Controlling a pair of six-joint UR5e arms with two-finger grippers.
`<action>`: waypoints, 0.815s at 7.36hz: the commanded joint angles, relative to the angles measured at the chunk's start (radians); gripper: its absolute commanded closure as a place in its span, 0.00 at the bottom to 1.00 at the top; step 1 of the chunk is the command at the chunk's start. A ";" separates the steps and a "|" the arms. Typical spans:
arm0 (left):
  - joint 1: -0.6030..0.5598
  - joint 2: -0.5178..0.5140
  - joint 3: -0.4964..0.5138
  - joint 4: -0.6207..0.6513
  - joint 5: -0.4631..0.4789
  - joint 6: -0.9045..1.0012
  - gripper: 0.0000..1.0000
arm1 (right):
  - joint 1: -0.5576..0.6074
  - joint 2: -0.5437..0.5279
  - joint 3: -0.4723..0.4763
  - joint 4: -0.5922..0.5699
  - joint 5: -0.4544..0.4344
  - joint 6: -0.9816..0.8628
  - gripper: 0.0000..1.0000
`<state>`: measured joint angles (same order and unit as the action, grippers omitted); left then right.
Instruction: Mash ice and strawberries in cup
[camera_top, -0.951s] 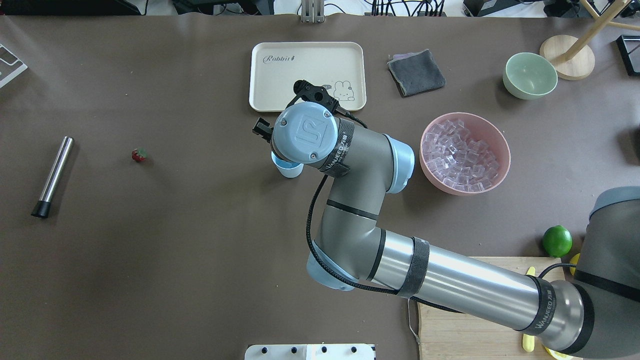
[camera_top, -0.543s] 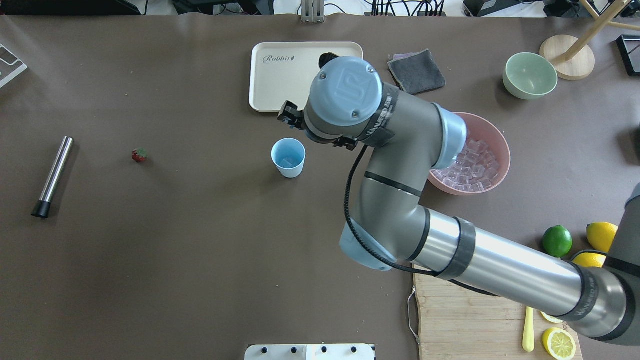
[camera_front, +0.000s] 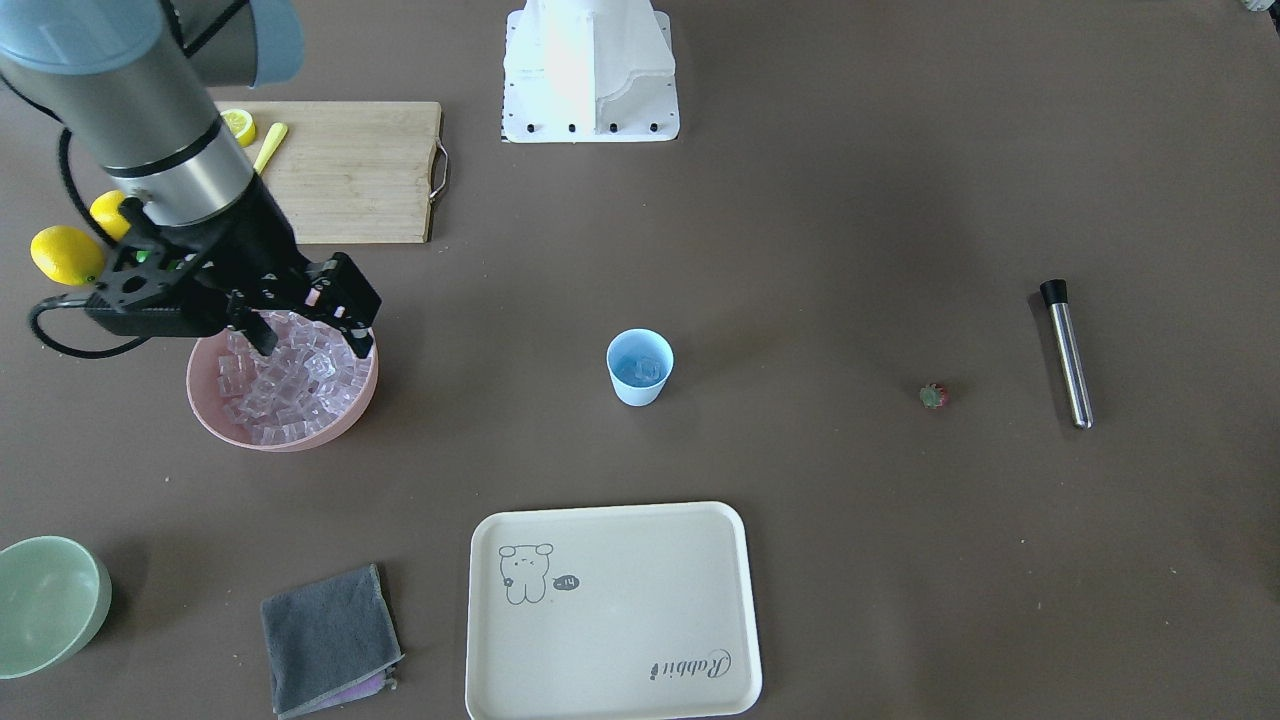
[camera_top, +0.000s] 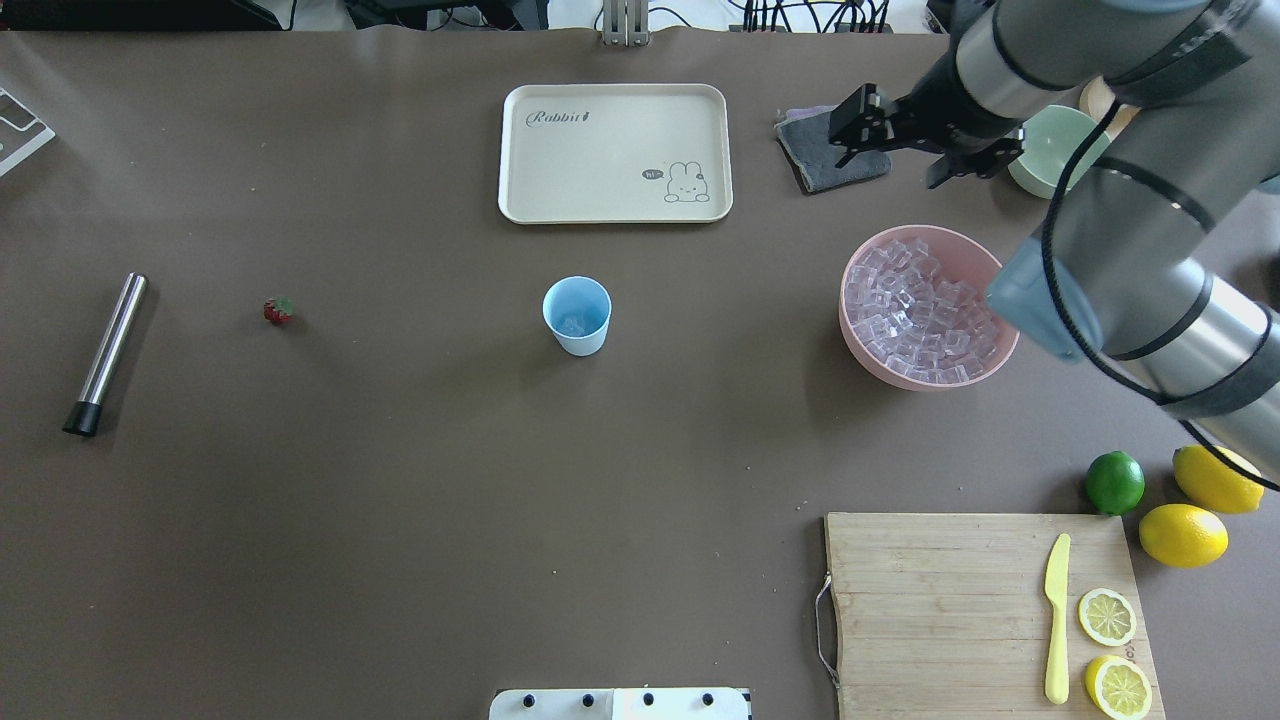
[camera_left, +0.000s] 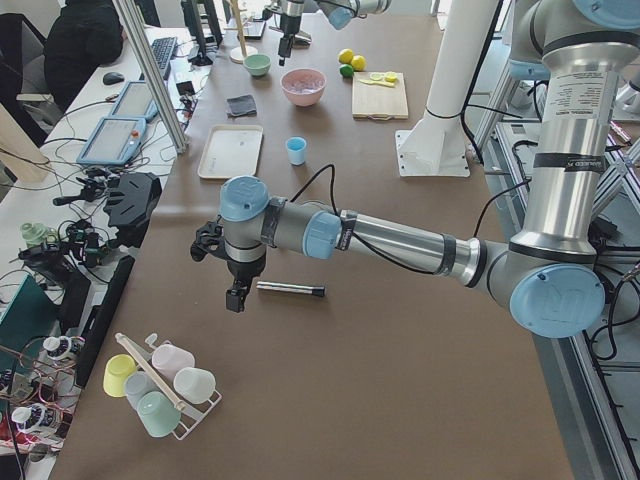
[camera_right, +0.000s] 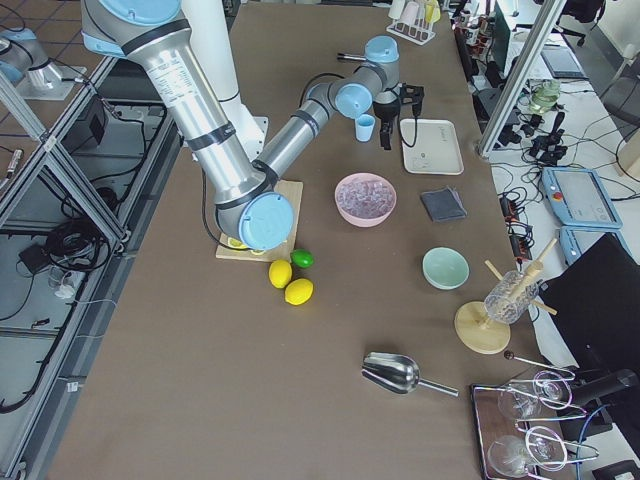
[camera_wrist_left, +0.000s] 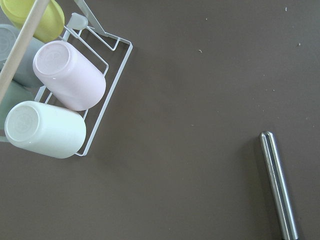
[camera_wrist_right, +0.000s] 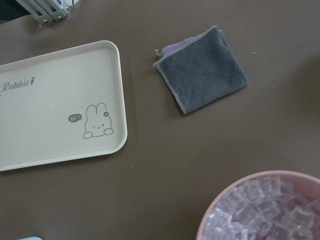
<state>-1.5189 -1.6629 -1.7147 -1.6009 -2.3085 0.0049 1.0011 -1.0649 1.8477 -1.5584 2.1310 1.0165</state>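
Right gripper (camera_front: 312, 345): fingers spread, empty, high near the bowl (camera_front: 215, 415); I'd guess it's moving away from the cup.
Cup (camera_top: 577, 315): mid-table, a little ice inside.
Strawberry (camera_top: 278, 310): loose, well apart from cup.
Left gripper (camera_left: 236, 295): empty, can't tell whether it's open or closed; near the steel rod (camera_left: 290, 289).

Light-blue cup (camera_top: 577, 315) upright at overhead centre, a little ice (camera_top: 572, 324) inside; more cubes heaped centre-right; tiny red strawberry (camera_top: 278, 310) lies mid-left, well apart from it.
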 joint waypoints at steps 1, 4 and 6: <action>0.032 -0.075 0.010 0.010 0.001 -0.068 0.01 | 0.323 -0.061 -0.113 -0.027 0.224 -0.495 0.01; 0.139 -0.274 0.127 0.015 0.003 -0.216 0.02 | 0.641 -0.042 -0.431 -0.046 0.273 -1.079 0.01; 0.216 -0.322 0.109 0.004 0.000 -0.344 0.02 | 0.740 -0.192 -0.432 -0.042 0.256 -1.234 0.01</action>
<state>-1.3566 -1.9572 -1.6006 -1.5904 -2.3076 -0.2701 1.6697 -1.1616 1.4219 -1.6041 2.3949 -0.1257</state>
